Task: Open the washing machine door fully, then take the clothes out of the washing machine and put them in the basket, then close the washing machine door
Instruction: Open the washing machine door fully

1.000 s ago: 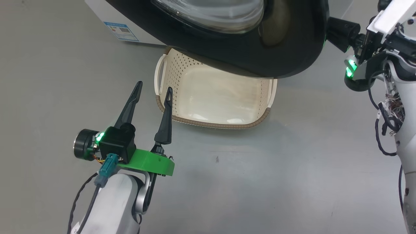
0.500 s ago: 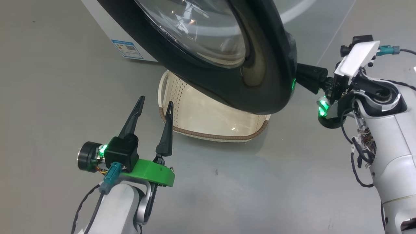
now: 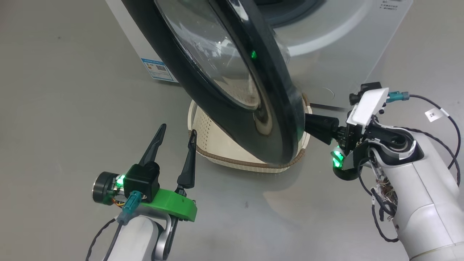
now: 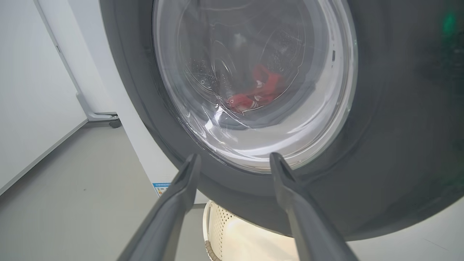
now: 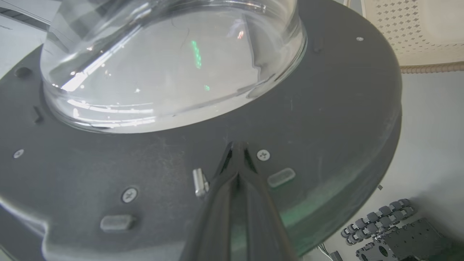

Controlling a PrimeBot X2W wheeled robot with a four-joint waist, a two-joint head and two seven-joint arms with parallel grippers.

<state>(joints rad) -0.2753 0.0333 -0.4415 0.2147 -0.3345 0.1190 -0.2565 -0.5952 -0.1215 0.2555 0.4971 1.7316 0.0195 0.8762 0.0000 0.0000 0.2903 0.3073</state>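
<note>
Door (image 3: 217,72) stands half swung, edge-on, right across the way: it hangs over the basket (image 3: 204,127) and covers most of its mouth, leaving just the left corner bare. Left gripper (image 3: 178,128), fingers spread with nothing between them, sits over open floor (image 3: 54,108) beside that corner. From there the door's glass blocks the red clothes (image 4: 259,92). Right gripper (image 5: 237,146), tips pinched together, is up against the door's inner face. There's open room between door and washer (image 3: 333,40) on that side.

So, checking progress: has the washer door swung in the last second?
Yes. The washing machine door reached rightward past the basket; now its edge sits over the right end, swung leftward.
</note>
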